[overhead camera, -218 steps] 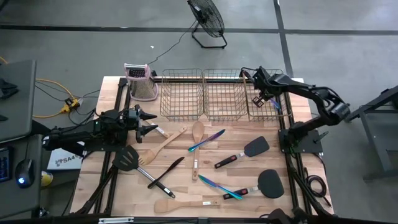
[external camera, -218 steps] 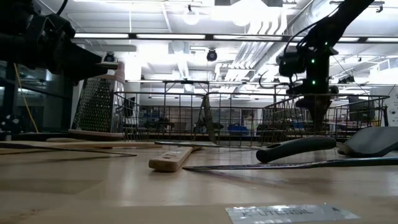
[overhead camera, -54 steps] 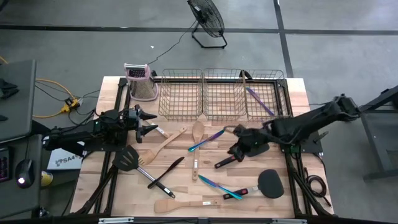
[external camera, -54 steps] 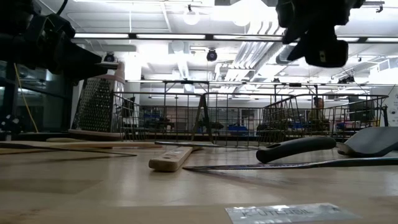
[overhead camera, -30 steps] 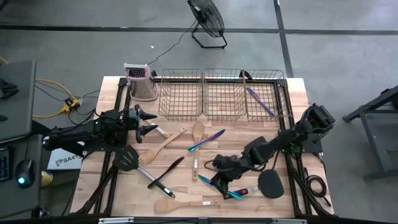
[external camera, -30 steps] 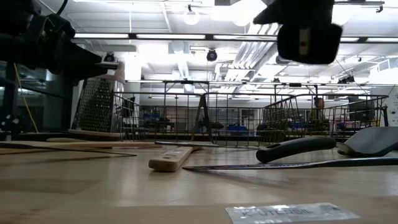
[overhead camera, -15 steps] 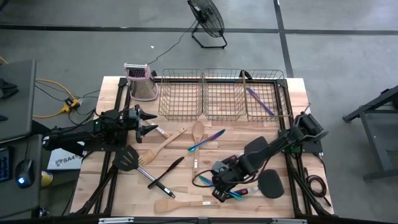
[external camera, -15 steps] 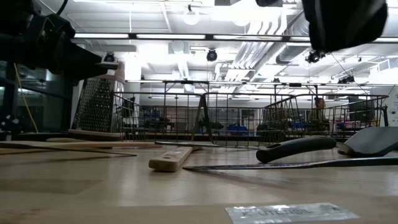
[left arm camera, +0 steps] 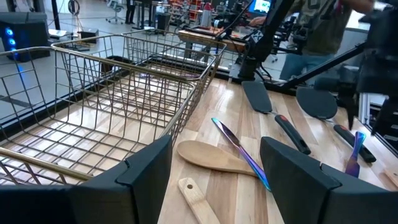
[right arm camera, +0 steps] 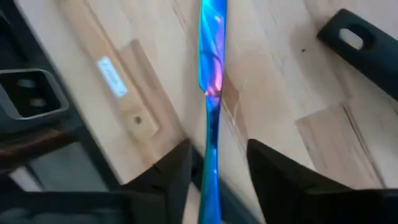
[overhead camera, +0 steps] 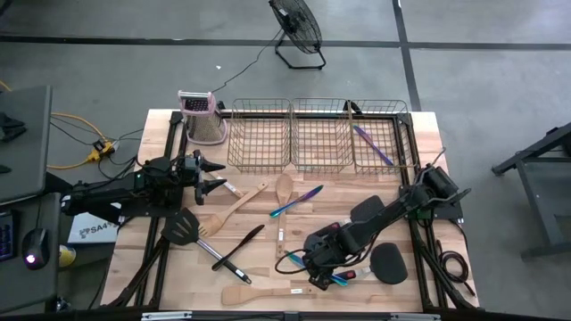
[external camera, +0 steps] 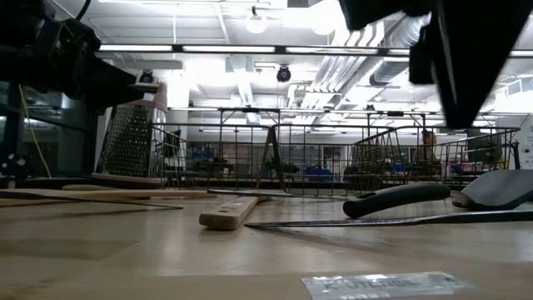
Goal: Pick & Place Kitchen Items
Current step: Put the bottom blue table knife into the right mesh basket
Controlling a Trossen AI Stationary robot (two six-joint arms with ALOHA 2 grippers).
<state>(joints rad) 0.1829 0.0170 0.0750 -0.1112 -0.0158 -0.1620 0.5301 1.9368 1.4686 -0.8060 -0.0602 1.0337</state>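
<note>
A slim iridescent blue-purple knife lies flat on the wooden table near its front edge. My right gripper is low over it, open. In the right wrist view its two fingers stand on either side of the knife's handle without touching it. My left gripper waits open over the table's left side, with nothing between its fingers. Wooden spoons, a wooden spatula, black spatulas and another iridescent piece lie scattered on the table. One iridescent piece lies in the right basket.
Three wire mesh baskets stand in a row along the far edge. A box grater with a pink top stands left of them. A black handle lies close to the knife. A label is stuck near the front edge.
My right gripper has swung from over the right basket toward the near edge and left. It has come down over the iridescent knife, which stays lying where it was.
</note>
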